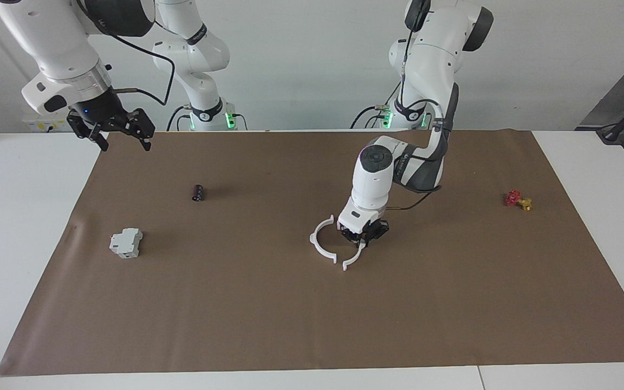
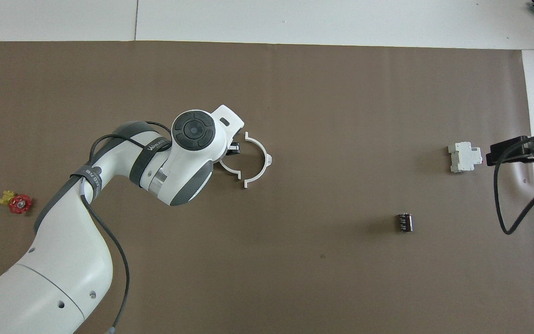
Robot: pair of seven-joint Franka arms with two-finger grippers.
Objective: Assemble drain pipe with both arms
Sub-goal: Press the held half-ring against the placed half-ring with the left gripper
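Two thin white plastic half-rings with small tabs at their ends lie on the brown paper sheet (image 1: 268, 325) near the middle of the table. The half-ring toward the right arm's end (image 1: 322, 244) lies flat and free, its open side facing its partner. The other half-ring (image 1: 356, 254) is pinched between the fingers of the left arm's black two-finger gripper (image 1: 365, 234), which is down at the sheet; in the overhead view most of this piece is hidden under the wrist, and only its tabbed end (image 2: 231, 169) nearer the robots shows. At their ends farther from the robots the two pieces nearly meet — a narrow gap remains between the tabs — and their nearer ends nearly meet too.

The left arm (image 1: 393, 168) reaches in from its base and folds down over the pieces, so its white wrist covers the grip from above.

Nothing lies between the two halves. A small dark cylinder with a banded side (image 1: 198, 192) rests well apart, toward the right arm's end and nearer the robots. A grey-white blocky device (image 1: 126, 242) sits still closer to that end, near the sheet's edge. A small red and gold piece (image 1: 518, 200) lies well off toward the left arm's end.

The right arm's black gripper (image 1: 122, 138) waits raised over the sheet's side edge — fingers spread, holding nothing.
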